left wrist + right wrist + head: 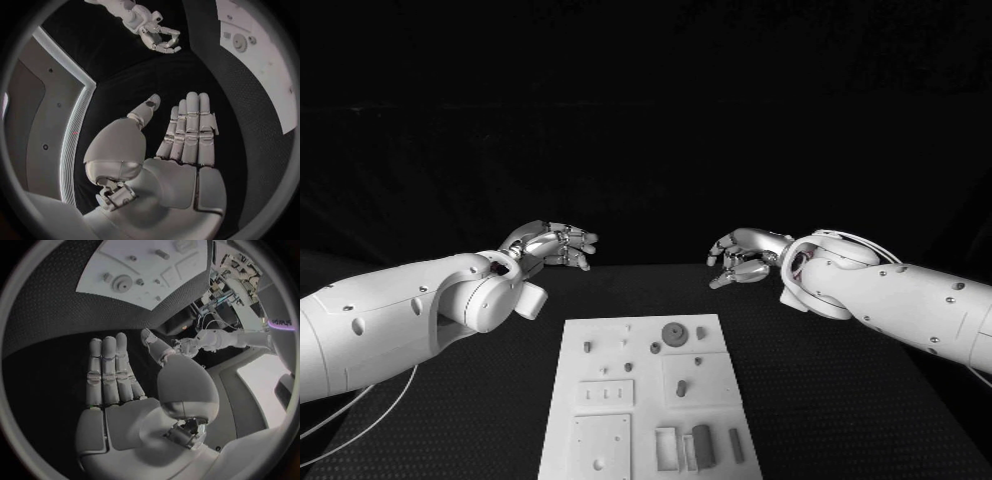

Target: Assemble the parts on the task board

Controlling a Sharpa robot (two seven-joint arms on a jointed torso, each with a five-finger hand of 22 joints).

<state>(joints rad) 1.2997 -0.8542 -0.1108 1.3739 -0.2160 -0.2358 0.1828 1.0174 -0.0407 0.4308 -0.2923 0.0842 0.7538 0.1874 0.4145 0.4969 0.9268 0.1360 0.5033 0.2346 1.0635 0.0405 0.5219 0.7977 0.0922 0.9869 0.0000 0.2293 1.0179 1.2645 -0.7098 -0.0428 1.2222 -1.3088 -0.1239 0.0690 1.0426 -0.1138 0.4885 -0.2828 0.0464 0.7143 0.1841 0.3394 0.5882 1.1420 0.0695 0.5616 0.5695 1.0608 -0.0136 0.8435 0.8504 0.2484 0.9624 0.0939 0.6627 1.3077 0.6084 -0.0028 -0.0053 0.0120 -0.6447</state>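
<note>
The white task board (610, 362) lies in the middle of the black table, below both hands. On its far end sit a grey round disc (675, 335) and small pegs (655, 348); grey pieces (702, 445) lie flat at its near end. My left hand (557, 245) hovers past the board's far left corner and holds nothing. My right hand (744, 256) hovers past the far right corner, also holding nothing. The left hand (184, 135) and the right hand (115, 372) each have bent fingers with the thumb apart. The board (275, 85) (112, 255) and disc (239, 42) (123, 284) lie below both hands.
Black cloth (834, 400) covers the table on both sides of the board. The right hand (156, 32) shows far off in the left wrist view, and the left hand (187, 346) in the right wrist view.
</note>
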